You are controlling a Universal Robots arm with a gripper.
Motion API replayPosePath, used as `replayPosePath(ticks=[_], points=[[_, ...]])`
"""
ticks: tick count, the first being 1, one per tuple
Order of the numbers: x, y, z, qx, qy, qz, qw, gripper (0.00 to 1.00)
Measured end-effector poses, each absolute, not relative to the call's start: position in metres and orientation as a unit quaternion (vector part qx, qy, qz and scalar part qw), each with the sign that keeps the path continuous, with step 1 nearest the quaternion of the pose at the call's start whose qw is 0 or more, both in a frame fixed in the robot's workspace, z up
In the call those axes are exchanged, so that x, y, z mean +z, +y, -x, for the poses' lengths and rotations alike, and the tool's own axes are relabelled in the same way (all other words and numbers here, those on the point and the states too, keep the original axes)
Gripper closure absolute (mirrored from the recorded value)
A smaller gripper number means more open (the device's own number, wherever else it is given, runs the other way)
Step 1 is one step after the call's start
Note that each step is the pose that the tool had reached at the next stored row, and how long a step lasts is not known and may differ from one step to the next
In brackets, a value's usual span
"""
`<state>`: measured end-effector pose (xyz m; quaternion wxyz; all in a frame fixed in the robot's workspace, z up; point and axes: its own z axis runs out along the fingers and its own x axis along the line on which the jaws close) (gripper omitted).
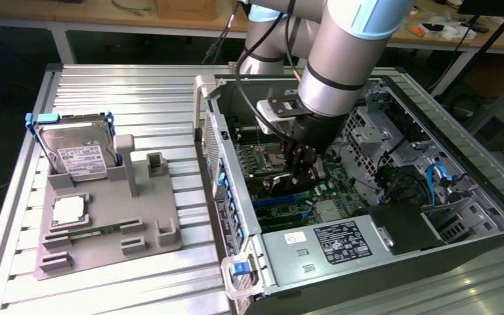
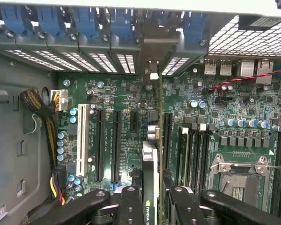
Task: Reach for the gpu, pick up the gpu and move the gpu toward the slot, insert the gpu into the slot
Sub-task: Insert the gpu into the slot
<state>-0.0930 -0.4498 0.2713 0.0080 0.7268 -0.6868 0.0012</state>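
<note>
**GPU Held on Edge Above Motherboard, Inside Case**

The black two-fingered pincer (image 2: 155, 200) was clenched on the gpu (image 2: 150, 159), a flat green circuit-board card with a black fan cooler and silver end bracket. It gripped the card across both faces. The card was carried on edge with its lower edge turned to the green motherboard (image 2: 107, 93), evidently so it could go straight down into a connector. Its bracket end pointed at the perforated rear panel (image 2: 117, 61) of the open grey metal computer case (image 1: 207, 138), in line with a gap between the covers.

In the exterior view the slot (image 1: 277, 199), a long narrow blue plastic connector, lay just beside the card's lower edge. Whether the two touched could not be established.

A silver boxy hard drive (image 1: 77, 154) stood in a grey fixture (image 1: 103, 223) on the slatted metal bench (image 1: 112, 85), well apart from the case.
</note>
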Motion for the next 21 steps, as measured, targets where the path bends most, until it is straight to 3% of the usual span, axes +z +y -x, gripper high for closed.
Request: replayPosePath(ticks=[21], points=[[0.2700,-0.4527,0.0921,-0.002,-0.687,-0.727,0.008,0.73]])
